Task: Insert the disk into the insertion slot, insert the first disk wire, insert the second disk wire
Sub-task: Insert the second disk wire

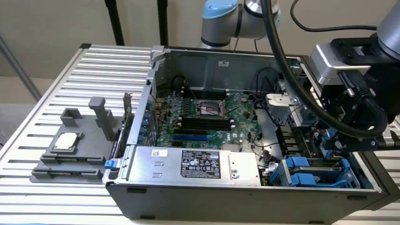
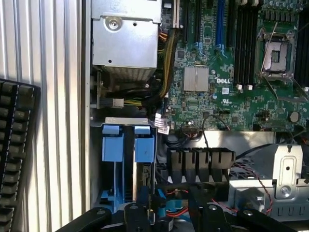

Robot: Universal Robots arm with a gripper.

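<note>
The insertion slot (image 1: 319, 171) sits at the near corner of the open computer case (image 1: 250, 197), toward the exterior view's right; it is a grey metal cage with bright blue plastic rails and tabs; in the wrist view the same cage (image 2: 128, 145) shows two blue tabs side by side, with a narrow dark gap between them. The disk (image 2: 145, 169) appears to stand on edge inside the cage, its blue frame level with the rails; its label cannot be made out, so how deep it sits cannot be told.

The gripper (image 1: 353, 140) hangs just above the cage, at the exterior view's right edge of the case; in the wrist view its black fingers (image 2: 207, 208) stand apart, spread over the far end of the cage, and they pinch nothing; red and blue wires (image 2: 176, 205) lie between them, whether touching cannot be told.

Just left of the cage in the exterior view lies the larger silver box with a black label (image 1: 194, 164), along the near wall of the case; beyond it the green motherboard (image 1: 206, 117) fills the case floor, with its empty processor socket (image 1: 209, 108) in the middle. Outside the case, on the ribbed metal table (image 1: 62, 93), a grey fixture (image 1: 72, 150) holds a small square chip (image 1: 65, 140), well apart from the cage.
</note>
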